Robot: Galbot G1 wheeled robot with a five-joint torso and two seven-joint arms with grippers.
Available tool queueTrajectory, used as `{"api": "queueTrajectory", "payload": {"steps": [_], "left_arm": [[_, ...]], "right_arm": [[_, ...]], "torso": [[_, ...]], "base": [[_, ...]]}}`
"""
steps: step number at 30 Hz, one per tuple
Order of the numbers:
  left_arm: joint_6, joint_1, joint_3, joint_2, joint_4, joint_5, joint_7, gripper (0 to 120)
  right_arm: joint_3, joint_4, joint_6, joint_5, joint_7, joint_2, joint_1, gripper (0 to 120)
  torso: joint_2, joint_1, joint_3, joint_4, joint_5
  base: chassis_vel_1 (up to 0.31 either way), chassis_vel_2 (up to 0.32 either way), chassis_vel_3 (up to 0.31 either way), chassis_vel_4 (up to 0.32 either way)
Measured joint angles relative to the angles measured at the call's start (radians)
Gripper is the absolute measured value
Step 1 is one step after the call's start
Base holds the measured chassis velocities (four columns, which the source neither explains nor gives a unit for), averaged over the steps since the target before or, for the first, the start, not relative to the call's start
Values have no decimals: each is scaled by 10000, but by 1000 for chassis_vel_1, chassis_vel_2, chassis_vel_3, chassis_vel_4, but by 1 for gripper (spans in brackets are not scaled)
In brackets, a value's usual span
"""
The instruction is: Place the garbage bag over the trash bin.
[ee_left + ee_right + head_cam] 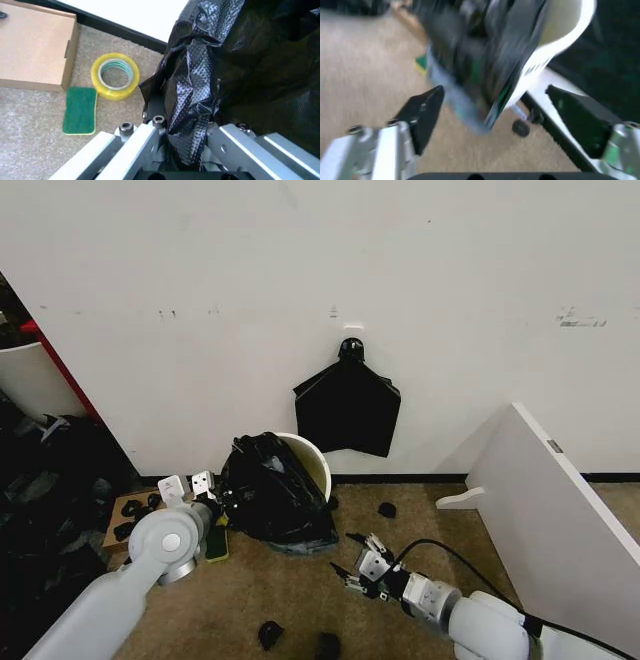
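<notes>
The white trash bin (pixel 312 457) stands against the wall, and the glossy black garbage bag (pixel 272 492) is draped over its left and front side, with the bin's right rim bare. My left gripper (pixel 222 502) is at the bag's left edge. In the left wrist view it (pixel 187 150) is shut on a crinkled fold of the bag (pixel 195 93). Above the carpet to the right front of the bin, my right gripper (pixel 356 566) stands open and holds nothing. In its wrist view the gripper (pixel 495 123) faces the bag (pixel 475 56) and the bin (pixel 560 26).
A flat black bundle (pixel 347 408) hangs on the wall behind the bin. A slanted white board (pixel 560 500) leans at the right. Left of the bin lie a cardboard box (pixel 32 45), a yellow tape roll (pixel 115 75) and a green sponge (pixel 80 110). Small black pieces (pixel 270 635) dot the carpet.
</notes>
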Motion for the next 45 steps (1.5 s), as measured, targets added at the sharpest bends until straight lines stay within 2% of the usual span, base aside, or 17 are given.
{"api": "queueTrajectory", "payload": {"steps": [3,5,7,11,15,21,24,27,30,33,35,41,43,45], "left_arm": [[-9,100,102,6,-69,198,24,1],[-8,298,301,8,-262,545,180,1],[12,451,471,-10,-438,846,322,1],[64,574,647,-98,-642,1131,383,1],[229,657,818,-262,-953,1405,445,1],[376,838,850,-208,-1188,1577,549,1],[412,897,853,-192,-1228,1621,583,1],[498,982,865,-205,-1260,1730,658,1],[531,987,887,-235,-1264,1770,670,1],[556,986,921,-239,-1278,1780,693,1],[560,984,928,-240,-1279,1781,696,1],[570,993,940,-230,-1296,1790,724,1],[570,999,937,-228,-1296,1793,726,1],[571,1029,920,-212,-1301,1804,735,1]], "right_arm": [[73,404,-218,612,256,44,212,86],[104,842,-497,1448,694,159,499,95],[102,1043,-708,2039,1067,353,721,99],[33,1020,-880,2292,1217,668,911,100],[-288,295,-1025,2255,1245,1318,1119,100],[-389,-195,-1019,2367,1339,1703,1342,99],[-414,-282,-1019,2470,1389,1777,1445,95],[-481,-582,-1030,2683,1583,1987,1713,84],[-498,-668,-1036,2746,1622,2023,1777,81],[-512,-695,-1060,2776,1632,2028,1813,66],[-512,-700,-1095,2798,1653,2041,1817,64],[-505,-723,-1173,3024,1680,2060,1774,38],[-505,-722,-1173,3034,1683,2060,1773,34],[-506,-719,-1173,3042,1697,2071,1778,26]], "torso": [[0,0,0,0,0],[0,0,0,0,-2],[0,-1,0,0,-1],[0,0,0,0,-1],[0,0,0,-2,2],[0,0,0,-1,1],[0,0,0,-1,0],[0,0,0,0,0],[0,0,0,0,-1],[0,0,0,-2,-1],[0,0,0,-2,-1],[0,0,0,-2,0],[0,0,0,-2,0],[0,0,0,-2,0]], "base": [[0,0,0,0],[0,0,0,0],[0,0,0,0],[0,0,0,0],[0,0,0,0],[0,0,0,0],[0,0,0,0],[0,0,0,0],[0,0,0,0],[0,0,0,0],[0,0,0,0],[0,0,0,0],[0,0,0,0],[0,0,0,0]]}}
